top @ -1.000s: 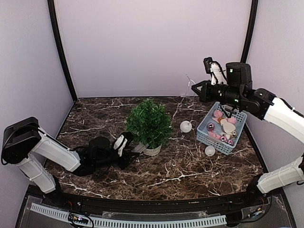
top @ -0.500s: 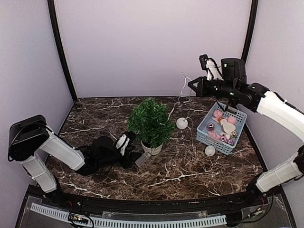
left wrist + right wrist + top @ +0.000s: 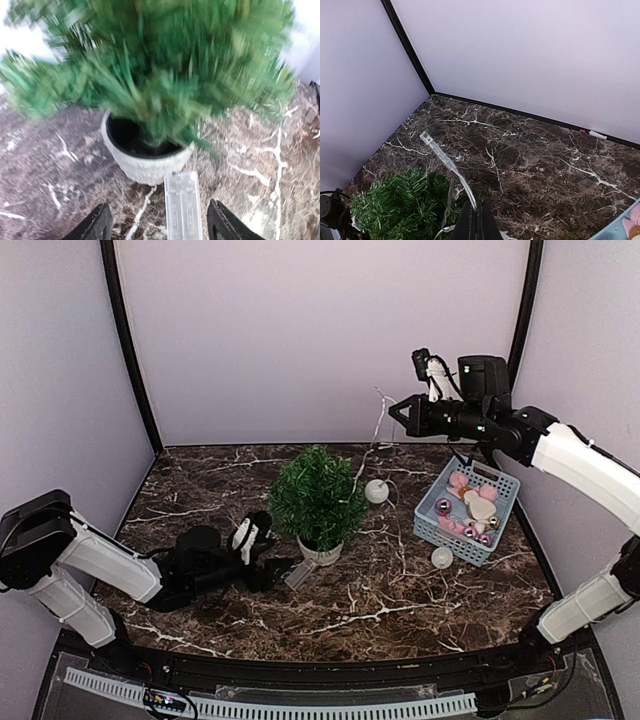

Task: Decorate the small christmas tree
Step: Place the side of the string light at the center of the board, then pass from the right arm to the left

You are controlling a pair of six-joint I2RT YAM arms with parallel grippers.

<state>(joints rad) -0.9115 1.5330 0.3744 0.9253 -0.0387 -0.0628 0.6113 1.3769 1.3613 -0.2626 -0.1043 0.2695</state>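
— Where is the small christmas tree (image 3: 316,500)?

— Upright in its pale pot (image 3: 145,162), about mid-table and a little toward the back. The branches look bare; I see no ornament on them.

— So nothing is done?

— Hardly anything, I'd say. The right gripper (image 3: 476,222) is up high, behind and to the right of the tree. Its jaws are pressed together on a thin light string (image 3: 451,167), which trails down past the tree's right side. A white ball (image 3: 376,491) sits just right of the tree along that string; whether it hangs or rests I cannot tell.

— And the left?

— The left gripper (image 3: 159,226) hovers low over the table to the left of the pot, jaws spread. A clear box (image 3: 182,205) lies between the fingers with its far end just at the pot's foot, and neither finger touches it.

— What is left?

— By my reckoning, draping the string over the branches, then hanging the ornaments. The blue basket (image 3: 452,540) at the right is full of pink and pale pieces, and a second white ball (image 3: 442,557) lies just in front of it.

— The setting?

— A dark brown marble table (image 3: 180,490) with white veins, pale lilac walls (image 3: 320,330) on three sides, and black posts (image 3: 128,350) in the back corners.
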